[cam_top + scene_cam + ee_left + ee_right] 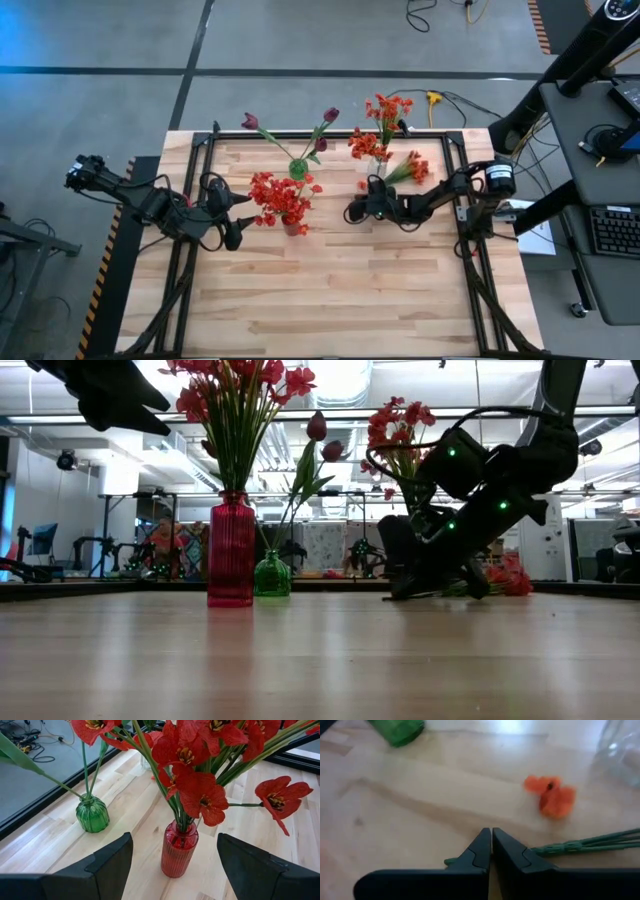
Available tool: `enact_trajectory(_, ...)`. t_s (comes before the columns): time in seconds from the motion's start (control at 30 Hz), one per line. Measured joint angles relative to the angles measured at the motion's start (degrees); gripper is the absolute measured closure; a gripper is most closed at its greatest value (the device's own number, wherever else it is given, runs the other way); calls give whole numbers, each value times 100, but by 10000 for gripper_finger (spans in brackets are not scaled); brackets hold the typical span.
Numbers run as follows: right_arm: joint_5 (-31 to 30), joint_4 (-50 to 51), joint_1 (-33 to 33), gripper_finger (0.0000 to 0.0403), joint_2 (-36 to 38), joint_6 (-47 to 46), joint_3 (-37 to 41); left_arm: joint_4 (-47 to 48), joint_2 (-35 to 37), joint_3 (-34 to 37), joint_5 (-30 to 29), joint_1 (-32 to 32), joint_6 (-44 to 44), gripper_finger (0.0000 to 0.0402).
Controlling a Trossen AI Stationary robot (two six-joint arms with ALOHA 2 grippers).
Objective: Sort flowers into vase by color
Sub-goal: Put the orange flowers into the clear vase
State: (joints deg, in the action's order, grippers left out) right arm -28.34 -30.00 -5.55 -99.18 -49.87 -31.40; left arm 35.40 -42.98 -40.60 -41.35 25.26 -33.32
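Note:
A red vase (293, 227) holds clustered red blooms (278, 195). Behind it, a green vase (298, 168) holds dark purple buds (330, 115). A clear vase (378, 166) holds orange-red blooms (385, 108). One orange-red flower (415, 167) lies on the table by the clear vase, with its blooms toward the right. My right gripper (352, 212) is low on the table, shut on this flower's green stem (570, 845). My left gripper (238, 218) is open and empty, raised to the left of the red vase (179, 851). My right gripper pinches the lying flower's green stem near its cut end (451, 862), which sticks out a little past the fingers. The fingers (515, 852) lie across the stem. The rest of the stem (600, 840) runs off along the tabletop toward the blooms.
A loose orange bloom (551, 794) lies on the wood near the clear vase (620, 745). A black frame (330, 133) runs round the table's edge. The near half of the table (330, 300) is bare wood.

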Motion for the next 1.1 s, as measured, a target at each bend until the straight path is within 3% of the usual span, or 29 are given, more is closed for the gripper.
enact_trajectory(0.33, 256, 992, 502, 390, 543, -466, 2, -2, 2, 0, 0, 2, -2, 129)
enact_trajectory(0.73, -8, 4051, 486, 390, 1890, -546, -504, -2, 0, 0, -1, 2, -2, 129)
enact_trajectory(0.93, -210, 3729, 532, 390, 1784, -457, -474, -9, 24, 0, -1, 2, 35, 129)
enact_trajectory(1.1, -150, 2862, 651, 390, 1164, -321, -470, -50, 102, 0, -8, 0, 193, 129)
